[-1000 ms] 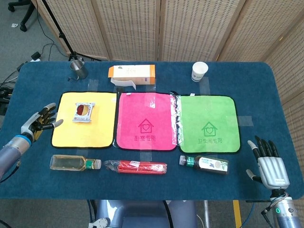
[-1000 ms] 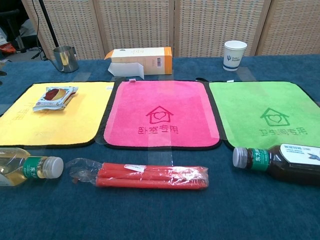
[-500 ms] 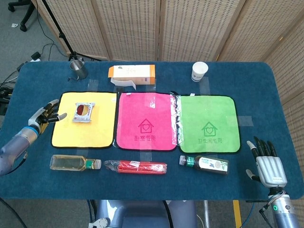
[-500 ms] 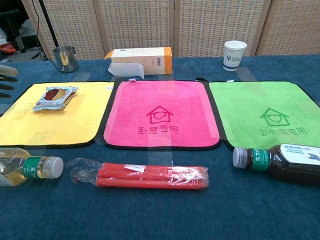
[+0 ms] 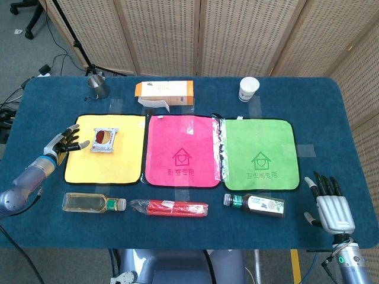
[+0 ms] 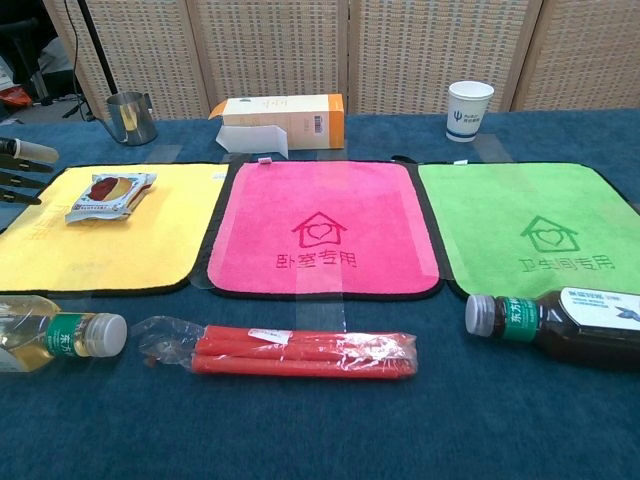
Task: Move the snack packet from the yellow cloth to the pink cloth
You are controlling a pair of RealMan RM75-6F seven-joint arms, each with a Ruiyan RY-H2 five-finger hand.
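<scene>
Nearest the robot, along the front edge of the blue table (image 5: 177, 228), lie a pale bottle (image 5: 93, 203), a clear bag of red sticks (image 5: 170, 207) and a dark bottle (image 5: 255, 204). At the front right corner the right hand (image 5: 331, 205) hovers with its fingers spread and holds nothing. Next come three cloths side by side: the yellow cloth (image 5: 118, 165), the pink cloth (image 5: 182, 151) in the middle and the green cloth (image 5: 259, 154). The snack packet (image 5: 105, 139) lies flat on the far part of the yellow cloth, well apart from the pink one. The left hand (image 5: 64, 142) is at the yellow cloth's left edge, fingers apart and empty, with its fingertips (image 6: 22, 165) pointing toward the packet but not touching it. Farther back stand a metal cup (image 5: 98, 86), an orange-and-white box (image 5: 164, 92) and a paper cup (image 5: 249, 89).
</scene>
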